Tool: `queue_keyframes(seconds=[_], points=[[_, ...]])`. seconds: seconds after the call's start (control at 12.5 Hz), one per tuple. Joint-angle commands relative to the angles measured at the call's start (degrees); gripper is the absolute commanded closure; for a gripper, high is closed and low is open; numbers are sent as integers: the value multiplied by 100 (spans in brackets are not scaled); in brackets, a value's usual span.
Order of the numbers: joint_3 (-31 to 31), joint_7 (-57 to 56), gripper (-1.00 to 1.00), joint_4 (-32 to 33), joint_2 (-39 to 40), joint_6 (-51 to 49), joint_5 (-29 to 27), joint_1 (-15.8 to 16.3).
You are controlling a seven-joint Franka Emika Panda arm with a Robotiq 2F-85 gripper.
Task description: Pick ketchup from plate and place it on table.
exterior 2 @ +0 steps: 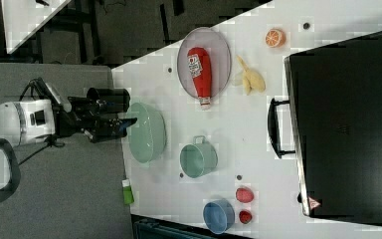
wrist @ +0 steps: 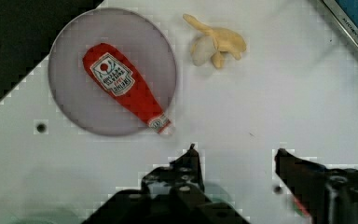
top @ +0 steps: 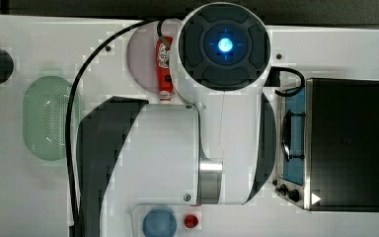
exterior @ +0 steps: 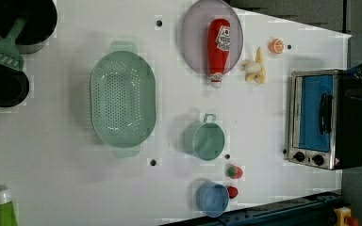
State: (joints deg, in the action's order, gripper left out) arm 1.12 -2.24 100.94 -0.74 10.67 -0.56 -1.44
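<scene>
The red ketchup bottle lies flat on the lilac-grey plate, label up, with its pale cap poking over the rim onto the white table. In the left view the ketchup lies on the plate at the far edge of the table. In the top view the arm covers part of the plate beside the ketchup. My gripper is open and empty, well above the table, with the bottle's cap off to one side of its fingers. In the right view the gripper hangs high at the right view's left.
A peeled banana and an orange slice lie beside the plate. A green perforated basket, teal cup, blue bowl and strawberries stand on the table. A toaster oven sits at the left view's right.
</scene>
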Motion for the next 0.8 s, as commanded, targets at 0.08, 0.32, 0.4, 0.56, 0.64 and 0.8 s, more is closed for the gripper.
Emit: queue_keyframes(seconds=[0.08, 0.32, 0.4, 0.56, 0.64, 0.8], points=[[285, -128, -54, 169, -736, -827, -22, -522], [326, -207, -100, 170, -590, -821, -22, -507], [359, -208, -100, 170, -490, -819, -23, -506], [451, -208, -100, 169, -224, -810, -24, -497], [504, -208, -100, 168, -67, -800, -24, -487], [621, -217, -100, 157, 273, -664, -24, -471]])
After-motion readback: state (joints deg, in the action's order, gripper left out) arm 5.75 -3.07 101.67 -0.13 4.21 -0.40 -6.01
